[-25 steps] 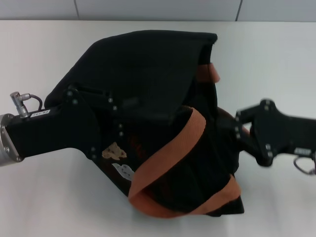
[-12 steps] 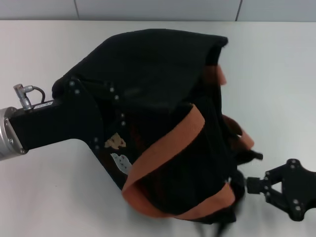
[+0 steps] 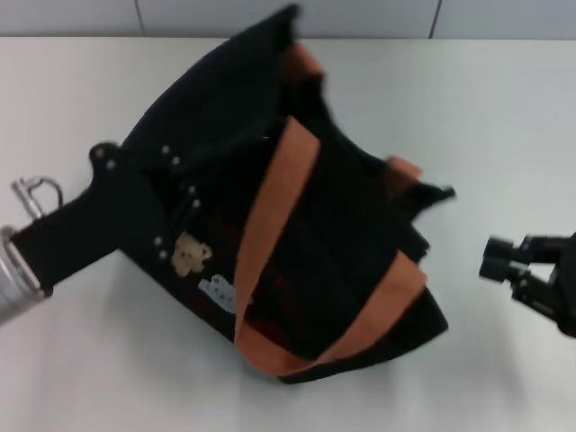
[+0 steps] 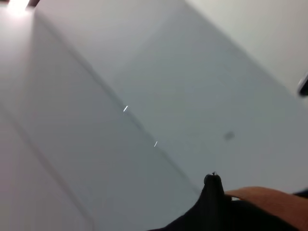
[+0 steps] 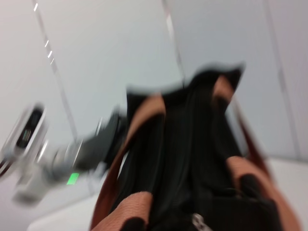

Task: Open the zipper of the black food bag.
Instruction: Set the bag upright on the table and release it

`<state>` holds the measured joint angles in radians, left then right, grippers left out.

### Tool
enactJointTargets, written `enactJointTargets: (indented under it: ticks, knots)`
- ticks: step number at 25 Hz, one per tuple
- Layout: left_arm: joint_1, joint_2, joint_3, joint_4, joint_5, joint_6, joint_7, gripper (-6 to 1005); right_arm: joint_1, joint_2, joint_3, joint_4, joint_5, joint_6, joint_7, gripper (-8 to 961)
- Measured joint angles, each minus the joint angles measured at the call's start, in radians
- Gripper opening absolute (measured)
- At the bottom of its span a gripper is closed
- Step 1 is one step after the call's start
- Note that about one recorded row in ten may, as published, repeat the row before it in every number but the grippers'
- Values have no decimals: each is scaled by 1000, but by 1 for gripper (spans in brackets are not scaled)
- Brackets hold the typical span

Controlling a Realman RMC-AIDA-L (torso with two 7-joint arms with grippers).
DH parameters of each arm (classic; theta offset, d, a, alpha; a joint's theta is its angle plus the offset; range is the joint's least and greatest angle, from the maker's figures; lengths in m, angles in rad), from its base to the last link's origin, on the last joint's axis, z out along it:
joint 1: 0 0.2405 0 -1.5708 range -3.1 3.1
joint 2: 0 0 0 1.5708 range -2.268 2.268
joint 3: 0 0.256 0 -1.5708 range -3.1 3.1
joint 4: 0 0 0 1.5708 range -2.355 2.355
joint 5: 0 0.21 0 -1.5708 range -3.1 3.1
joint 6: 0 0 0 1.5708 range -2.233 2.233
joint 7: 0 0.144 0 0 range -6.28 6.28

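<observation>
The black food bag (image 3: 333, 243), with its orange-brown handles (image 3: 270, 225), lies tilted in the middle of the white table. A bear print (image 3: 186, 255) shows low on its front. My left gripper (image 3: 175, 180) is pressed into the bag's left side and shut on the fabric. My right gripper (image 3: 493, 256) hangs to the right of the bag, clear of it, nearly shut with nothing between its fingers. In the right wrist view the bag (image 5: 187, 144) fills the middle, and a small silver bit of the zipper (image 5: 196, 221) shows at its near end. I cannot make out the zipper track in the head view.
The white table (image 3: 477, 117) runs back to a pale tiled wall (image 3: 270, 13). The left wrist view shows mostly the wall, with a corner of black fabric (image 4: 211, 207) and orange strap (image 4: 264, 202).
The bag has swung round with my left gripper, its far corner rising toward the wall. My right gripper has left the bag's near right end and moved down and right, clear of it.
</observation>
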<state>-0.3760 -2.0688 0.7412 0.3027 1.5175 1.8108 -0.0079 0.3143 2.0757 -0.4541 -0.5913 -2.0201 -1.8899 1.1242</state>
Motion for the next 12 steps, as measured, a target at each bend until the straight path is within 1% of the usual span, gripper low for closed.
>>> enactJointTargets:
  ticks: [2,3,4,5,7,9,10,12]
  knots:
    - [0,0,0,0,0,0,0,110,2,0,29,14,26,-16,-5,114]
    - [52,0,-92,-100,0,-35,-3,110,2,-1,30,23,45,-27,-8,130]
    - [72,-1,-150,-144,1,-30,-13,110,4,-2,27,26,64,-47,-11,145]
    - [72,-1,-150,-144,1,-30,-13,111,8,-2,27,26,66,-61,-11,161]
    - [88,-2,-207,-197,0,-28,-59,111,13,-2,26,26,68,-74,-12,193]
    - [94,-2,-230,-238,0,-58,-192,112,31,0,19,26,65,-108,-22,224]
    - [94,-2,-230,-238,0,-58,-192,112,31,0,19,26,65,-108,-22,272]
    - [96,-2,-231,-244,2,-65,-257,113,40,0,0,28,62,-117,-33,369]
